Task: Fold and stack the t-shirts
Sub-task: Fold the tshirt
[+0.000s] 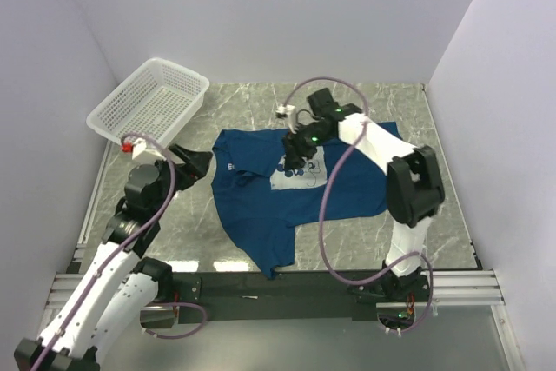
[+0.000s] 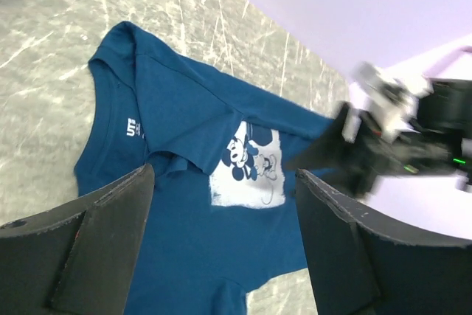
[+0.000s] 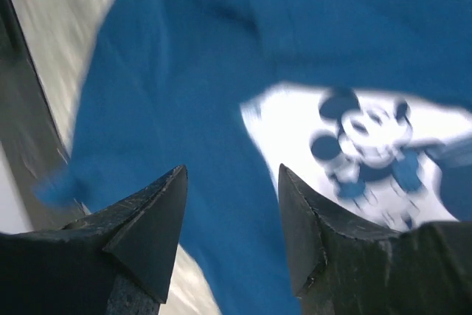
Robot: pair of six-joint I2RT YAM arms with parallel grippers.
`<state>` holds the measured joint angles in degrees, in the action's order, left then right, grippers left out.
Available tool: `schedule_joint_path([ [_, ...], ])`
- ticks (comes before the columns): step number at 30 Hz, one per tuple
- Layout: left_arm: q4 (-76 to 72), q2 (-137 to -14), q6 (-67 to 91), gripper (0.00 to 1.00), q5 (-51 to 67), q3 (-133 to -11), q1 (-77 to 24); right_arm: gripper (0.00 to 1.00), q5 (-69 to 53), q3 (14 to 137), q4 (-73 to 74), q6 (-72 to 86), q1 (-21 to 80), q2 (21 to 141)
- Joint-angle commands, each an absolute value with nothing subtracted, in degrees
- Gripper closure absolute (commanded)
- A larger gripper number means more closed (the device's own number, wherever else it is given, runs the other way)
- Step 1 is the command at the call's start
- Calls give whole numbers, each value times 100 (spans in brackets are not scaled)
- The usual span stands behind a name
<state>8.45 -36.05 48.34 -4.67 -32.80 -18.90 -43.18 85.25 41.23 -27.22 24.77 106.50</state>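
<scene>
A dark blue t-shirt (image 1: 261,206) lies spread on the marble table, its pale chest print of a cartoon mouse (image 1: 297,174) facing up, one sleeve near the front edge. It also shows in the left wrist view (image 2: 177,204) and the right wrist view (image 3: 169,94). My right gripper (image 1: 298,162) is open and empty, hovering just above the print (image 3: 369,145). My left gripper (image 1: 198,162) is open and empty, just left of the shirt's collar, its view aimed across the shirt toward the print (image 2: 247,171).
A white plastic mesh basket (image 1: 149,99) stands tilted at the back left corner. The marble table (image 1: 434,232) is walled by pale panels on three sides. The right arm (image 2: 398,138) reaches over the shirt from the right. A black rail (image 1: 287,288) runs along the front edge.
</scene>
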Motion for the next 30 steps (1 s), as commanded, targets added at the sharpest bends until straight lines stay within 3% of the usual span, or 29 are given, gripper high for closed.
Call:
schedule_joint_path([
  [1, 1344, -3017, 5211, 18, -817, -3191, -1872, 41, -4061, 9096, 3578, -613, 2574, 11284],
  [8, 1757, -2189, 5396, 16, -809, -3032, -1872, 40, -3200, 8947, 2435, 1590, 2715, 11767],
  [30, 1846, -1872, 5581, 17, -694, -2769, -1872, 47, -3059, 8894, 2329, 2030, 3032, 12331],
])
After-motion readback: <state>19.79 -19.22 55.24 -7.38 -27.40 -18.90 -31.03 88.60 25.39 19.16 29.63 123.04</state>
